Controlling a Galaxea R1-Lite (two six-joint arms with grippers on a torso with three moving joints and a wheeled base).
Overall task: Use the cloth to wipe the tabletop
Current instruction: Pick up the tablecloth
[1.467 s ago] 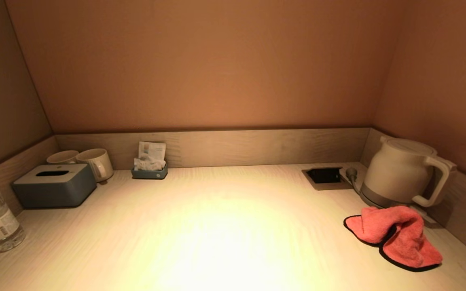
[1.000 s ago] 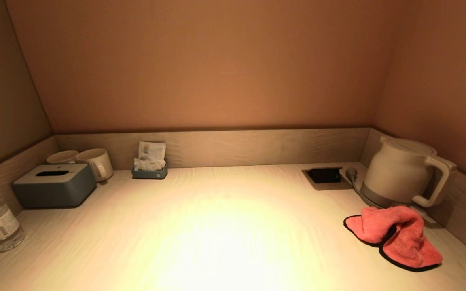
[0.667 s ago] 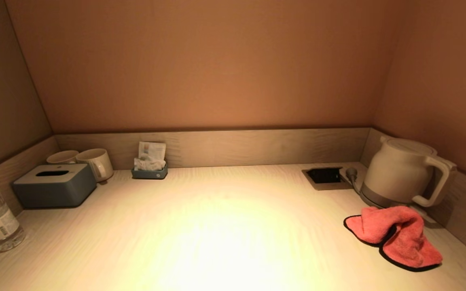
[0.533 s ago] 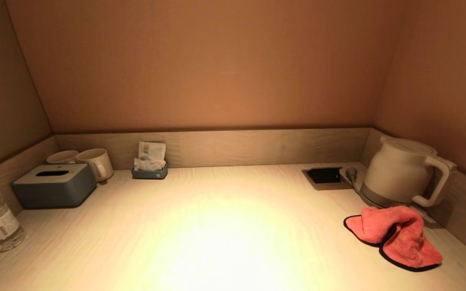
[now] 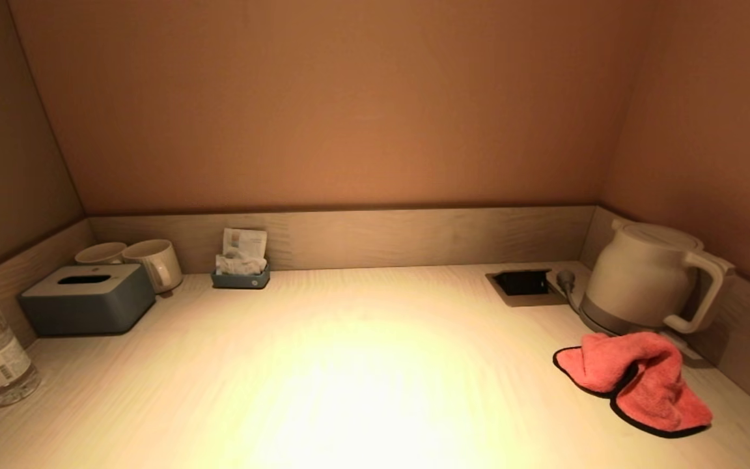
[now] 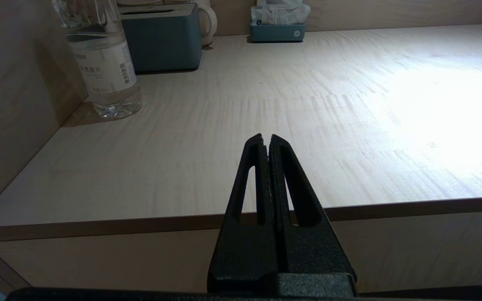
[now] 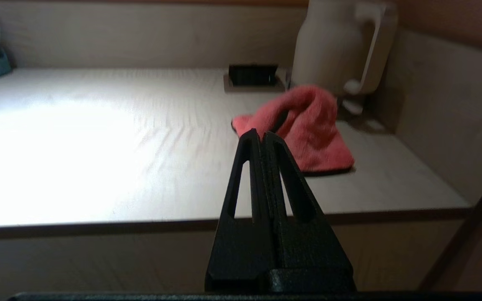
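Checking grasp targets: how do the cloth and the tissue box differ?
The cloth is red with a dark edge; the tissue box is grey-blue. The cloth lies crumpled and humped, soft; the tissue box is a rigid block with a slot on top. The cloth sits on the right in front of the kettle; the tissue box sits on the left, in front of the mugs. Both rest on the tabletop, untouched.

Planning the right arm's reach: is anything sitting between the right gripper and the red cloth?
Nothing visible does. The right gripper, shut, hangs off the tabletop's front edge, with only bare surface between it and the red cloth. The kettle stands behind the cloth, not in the path.
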